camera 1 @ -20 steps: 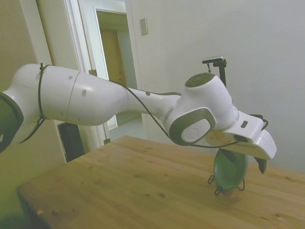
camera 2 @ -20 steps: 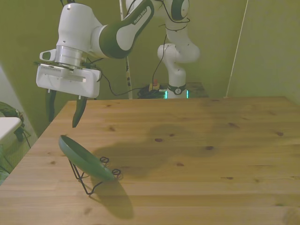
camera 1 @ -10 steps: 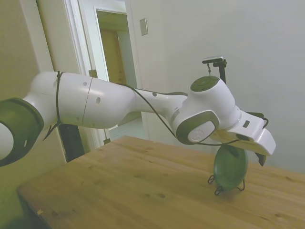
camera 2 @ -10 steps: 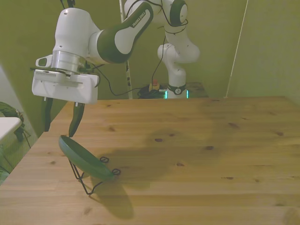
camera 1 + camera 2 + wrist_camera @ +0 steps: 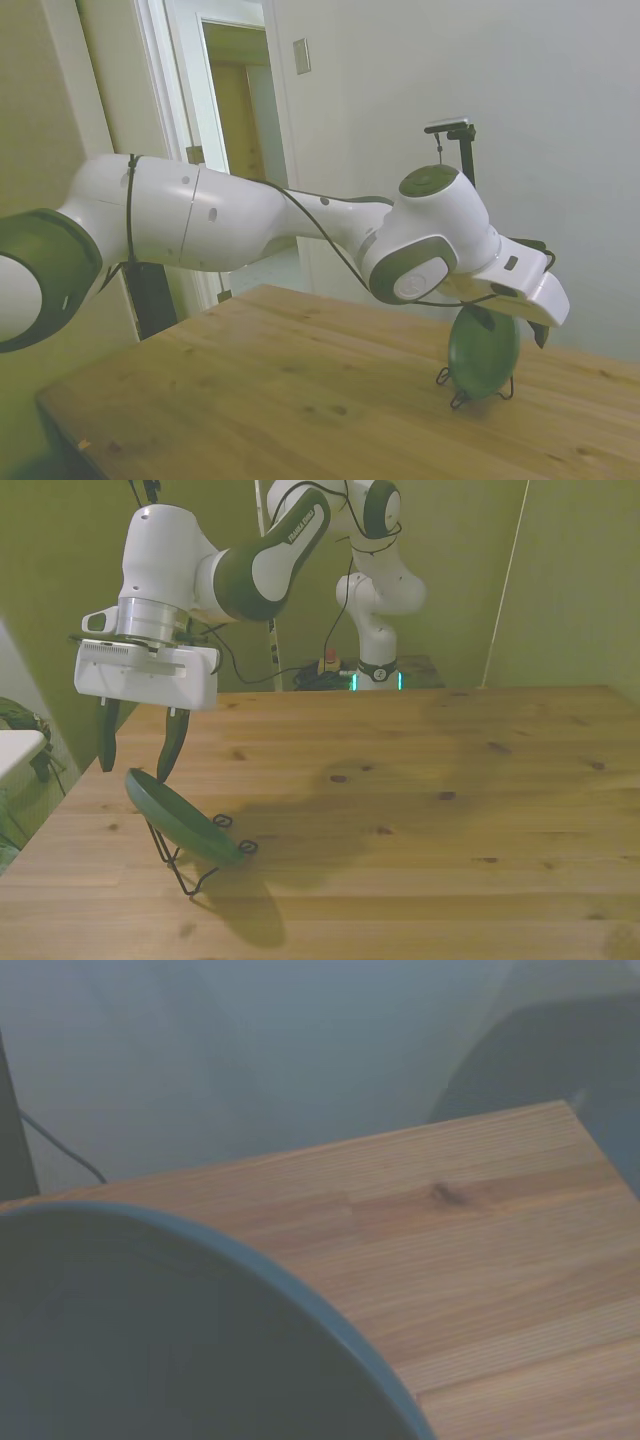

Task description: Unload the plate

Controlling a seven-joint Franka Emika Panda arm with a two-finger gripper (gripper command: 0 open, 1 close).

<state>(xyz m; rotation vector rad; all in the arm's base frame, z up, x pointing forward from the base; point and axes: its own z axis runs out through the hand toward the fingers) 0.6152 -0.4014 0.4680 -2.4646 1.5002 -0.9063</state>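
The dark green plate leans tilted in a thin black wire stand near the table's corner at the front view's left. In the side view the plate stands on edge in the stand, partly behind the hand. My gripper hangs open directly above the plate's upper rim, one finger on each side of the rim line, tips just above it and not touching as far as I can see. The wrist view shows the plate's rim very close, blurred.
The wooden table stretches wide to the front view's right. Its left edge runs close beside the plate. A doorway and a wall lie behind the table in the side view.
The gripper has come down toward the plate's upper rim and shifted slightly to the front view's right over the last half second. The plate and stand have not moved.
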